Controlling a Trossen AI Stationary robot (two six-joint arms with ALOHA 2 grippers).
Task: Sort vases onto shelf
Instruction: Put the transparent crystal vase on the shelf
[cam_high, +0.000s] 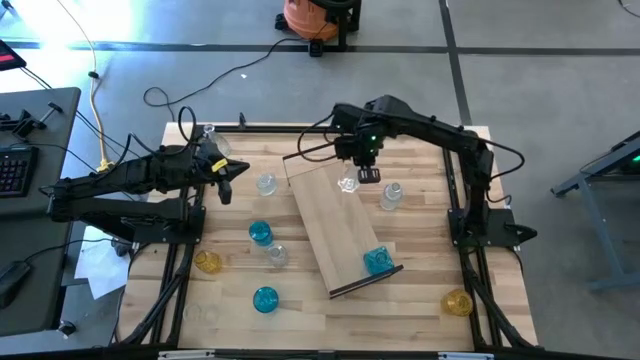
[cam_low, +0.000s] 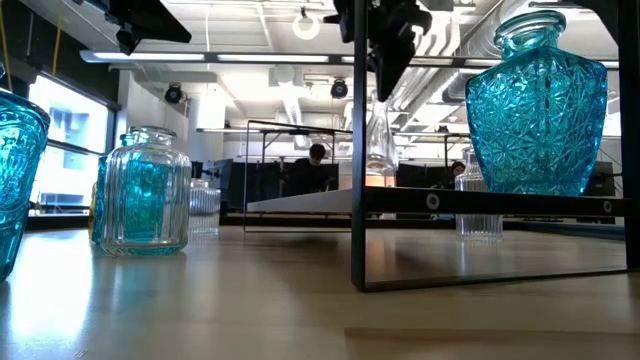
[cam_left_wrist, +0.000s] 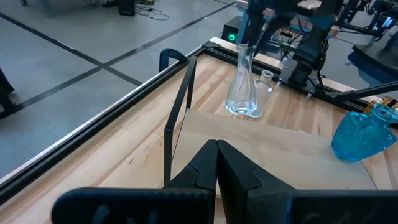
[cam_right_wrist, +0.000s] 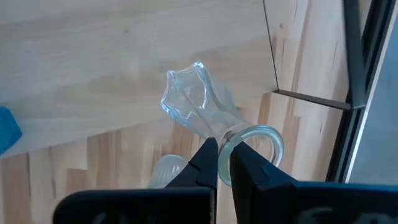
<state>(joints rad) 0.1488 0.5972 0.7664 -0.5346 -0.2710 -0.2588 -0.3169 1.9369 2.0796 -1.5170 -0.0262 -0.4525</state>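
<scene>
Right wrist view showed the right gripper (cam_right_wrist: 223, 157) clamped on the rim of a clear faceted glass vase (cam_right_wrist: 193, 102) over the light-wood shelf (cam_right_wrist: 124, 56); left gripper (cam_left_wrist: 217, 163) pinched together.

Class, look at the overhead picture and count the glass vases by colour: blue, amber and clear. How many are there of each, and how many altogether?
Blue vases: 3
Amber vases: 2
Clear vases: 5 plainly visible; fainter clear ones may be missed
Total: 10 plainly visible
</scene>
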